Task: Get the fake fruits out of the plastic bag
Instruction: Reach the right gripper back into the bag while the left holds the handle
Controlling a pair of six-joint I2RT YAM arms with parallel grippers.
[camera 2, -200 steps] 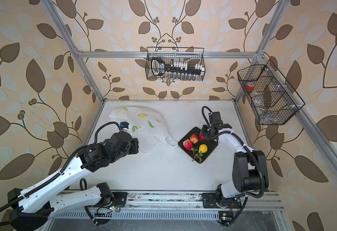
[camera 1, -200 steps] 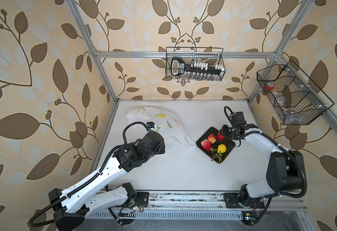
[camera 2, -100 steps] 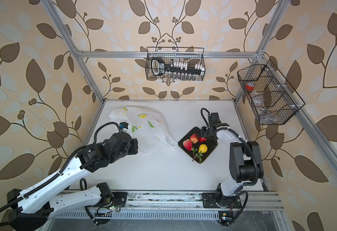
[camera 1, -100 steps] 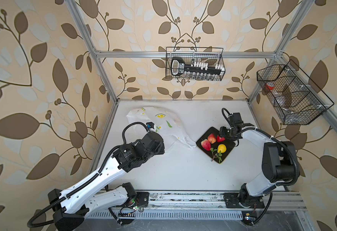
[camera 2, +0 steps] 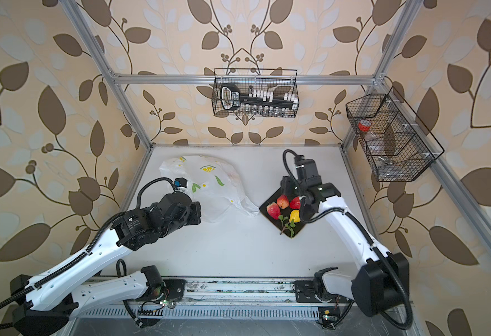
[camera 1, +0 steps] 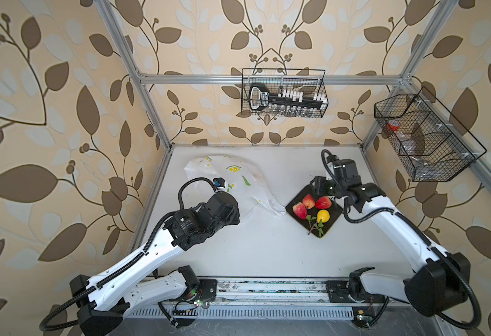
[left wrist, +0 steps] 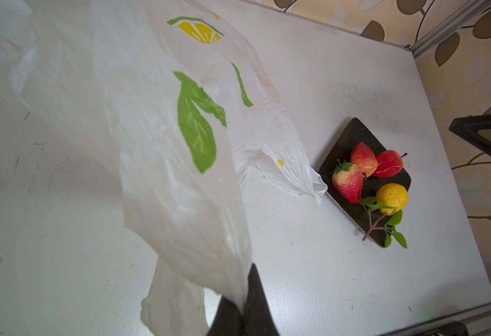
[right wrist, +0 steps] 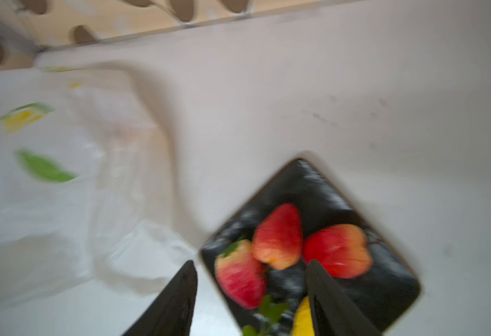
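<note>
From where I stand, the dark square plate [left wrist: 350, 138] sits corner-on toward me on the white table [camera 1: 267, 250], right of the middle. All four fake fruits [camera 1: 311, 208] I can see lie on it, out of the bag. The yellow fruit [camera 1: 323, 216] is at the plate's near side, and its green leafy twig [camera 1: 315, 226] reaches to the near corner, with leaves hanging over the edge. Just behind it are three red fruits, only one of them a strawberry, bunched together, touching one another.

Left of the plate and nearer to me, the left gripper [left wrist: 242, 305] is closed tight on a fold of the plastic bag [camera 1: 253, 180], pinching the thin film between its fingers so that the sheet rises off the table. From there the bag spreads away to the plate's far left. One crumpled tip comes right up to the plate's left edge, and I cannot tell whether it touches. Whether anything is inside the bag I cannot tell either.

Over the plate's far corner hangs the right gripper [right wrist: 251, 263], its jaws parted about halfway and holding nothing, with the red fruits below them.

Far beyond the plate, two wire baskets [camera 1: 283, 94] hang on the frame at the walls.
</note>
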